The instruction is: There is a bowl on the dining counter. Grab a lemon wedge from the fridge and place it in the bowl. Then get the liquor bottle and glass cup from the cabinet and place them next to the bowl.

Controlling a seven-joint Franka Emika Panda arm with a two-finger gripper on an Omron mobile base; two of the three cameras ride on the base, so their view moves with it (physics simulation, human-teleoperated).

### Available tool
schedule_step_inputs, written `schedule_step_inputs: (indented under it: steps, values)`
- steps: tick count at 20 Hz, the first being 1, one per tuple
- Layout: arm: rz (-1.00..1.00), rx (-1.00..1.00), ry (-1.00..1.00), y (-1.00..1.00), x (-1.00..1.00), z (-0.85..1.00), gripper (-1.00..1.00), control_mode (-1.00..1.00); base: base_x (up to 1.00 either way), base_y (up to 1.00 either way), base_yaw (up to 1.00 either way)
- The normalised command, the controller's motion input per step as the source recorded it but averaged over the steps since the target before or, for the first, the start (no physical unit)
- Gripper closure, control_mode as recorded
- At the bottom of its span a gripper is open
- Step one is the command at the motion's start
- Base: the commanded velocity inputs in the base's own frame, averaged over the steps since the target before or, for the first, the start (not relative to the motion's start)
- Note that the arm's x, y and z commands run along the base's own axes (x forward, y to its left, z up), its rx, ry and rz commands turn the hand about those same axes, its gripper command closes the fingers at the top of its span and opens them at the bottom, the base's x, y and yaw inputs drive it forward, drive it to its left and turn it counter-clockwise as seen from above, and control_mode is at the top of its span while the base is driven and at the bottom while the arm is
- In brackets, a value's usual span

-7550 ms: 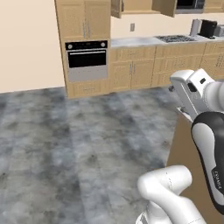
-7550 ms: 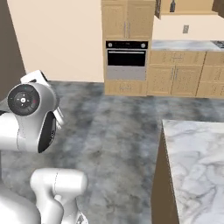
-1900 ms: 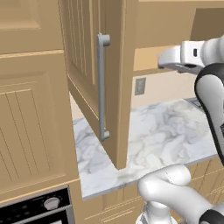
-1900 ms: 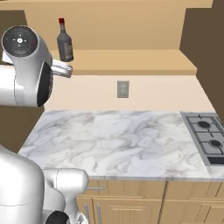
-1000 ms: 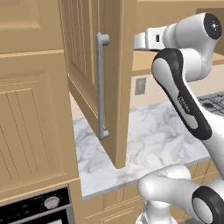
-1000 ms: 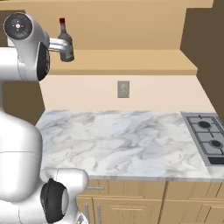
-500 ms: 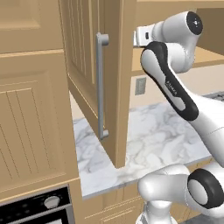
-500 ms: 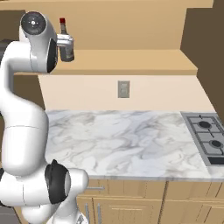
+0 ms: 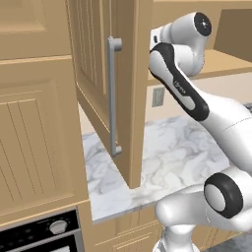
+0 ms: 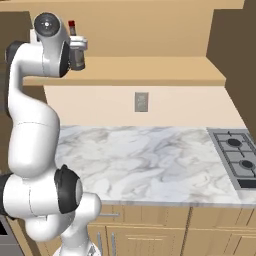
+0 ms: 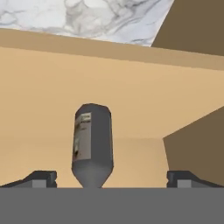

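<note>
We see the gripper (image 11: 111,179) spread wide, its fingertips (image 11: 41,178) still short of the bottle (image 11: 92,142), not gripping it. The bottle stands on the cabinet shelf (image 10: 150,70), above the marble counter (image 10: 145,165).

The cabinet shelf (image 10: 150,70) is a flat, light wooden board set above the wall and the counter. One item stands directly on it: a dark liquor bottle (image 11: 92,142) with a red cap, upright, at the shelf's left end in the right base view. The marble counter (image 10: 150,160) lies below the shelf; a gas cooktop (image 10: 237,156) is set into its right end.
</note>
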Motion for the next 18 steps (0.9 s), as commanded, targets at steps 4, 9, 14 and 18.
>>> schedule_step_inputs:
  steps: [4,9,14,18]
  values:
    - [0.0,-0.05,0.0,0.06,0.46,-0.06,-1.0,-1.0,0.0,0.0,0.0]
    - [0.0,-0.04,0.0,0.01,0.43,-0.11,-1.0,-1.0,0.0,0.0,0.0]
    - [0.0,-0.01,0.0,0.01,0.42,-0.04,-1.0,-1.0,0.0,0.0,0.0]
    - [0.0,0.0,0.0,0.09,0.39,-0.04,-1.0,-1.0,0.0,0.0,0.0]
